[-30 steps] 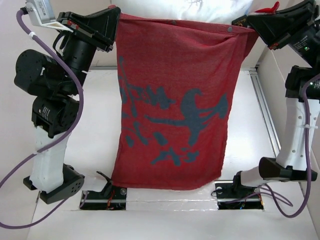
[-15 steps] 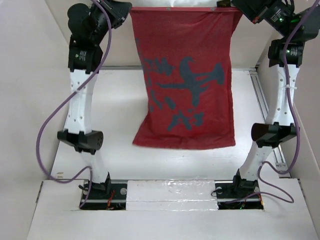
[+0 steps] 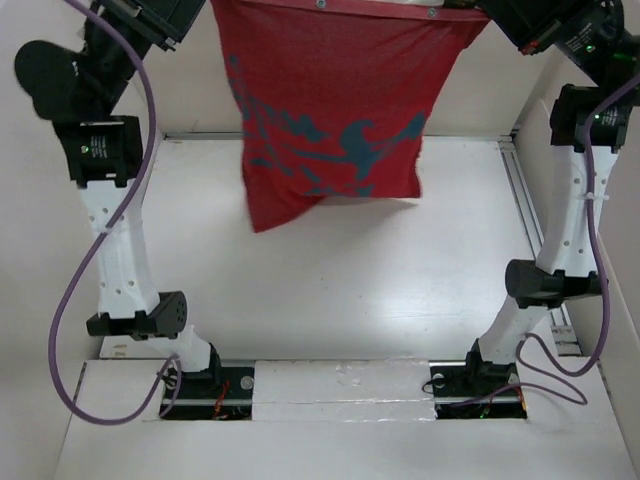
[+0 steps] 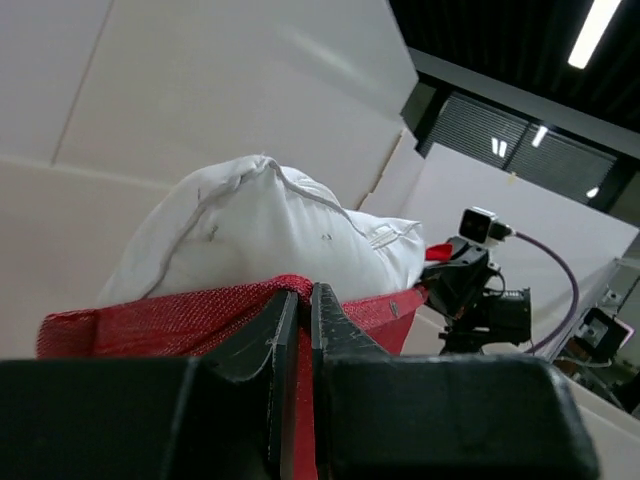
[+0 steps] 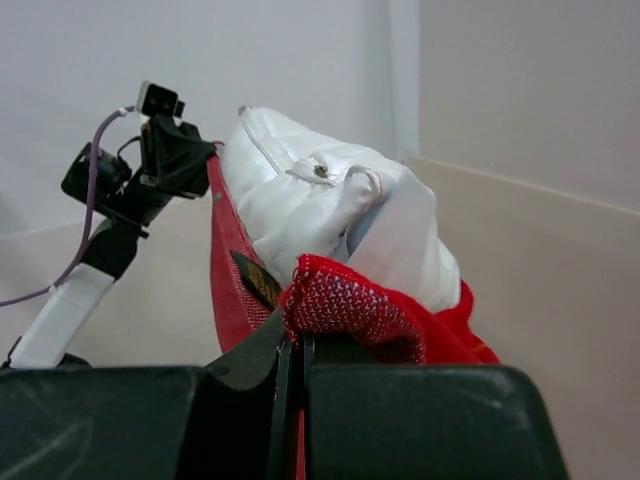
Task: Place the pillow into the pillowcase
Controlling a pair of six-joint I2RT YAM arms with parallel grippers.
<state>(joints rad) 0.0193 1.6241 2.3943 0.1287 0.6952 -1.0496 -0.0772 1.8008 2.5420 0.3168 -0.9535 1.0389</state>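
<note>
The red pillowcase (image 3: 330,110) hangs by its top edge between my two raised arms, dull side with dark print toward the top camera, its lower end swung clear above the table. My left gripper (image 4: 298,295) is shut on the case's rim (image 4: 160,320) at the top left corner (image 3: 185,15). My right gripper (image 5: 292,345) is shut on a bunched red rim (image 5: 350,300) at the top right corner (image 3: 500,15). The white pillow (image 4: 270,230) bulges out of the case's mouth between the grippers, and it also shows in the right wrist view (image 5: 330,210). How deep it sits is hidden.
The white table (image 3: 330,300) lies below the hanging cloth, enclosed by white walls at left, back and right. A metal rail (image 3: 528,215) runs along the table's right edge. Both arm bases (image 3: 215,385) stand at the near edge.
Both arms have kept shifting with the case held high. Its lower end has swung up and away and now hangs shorter and skewed to the left.
</note>
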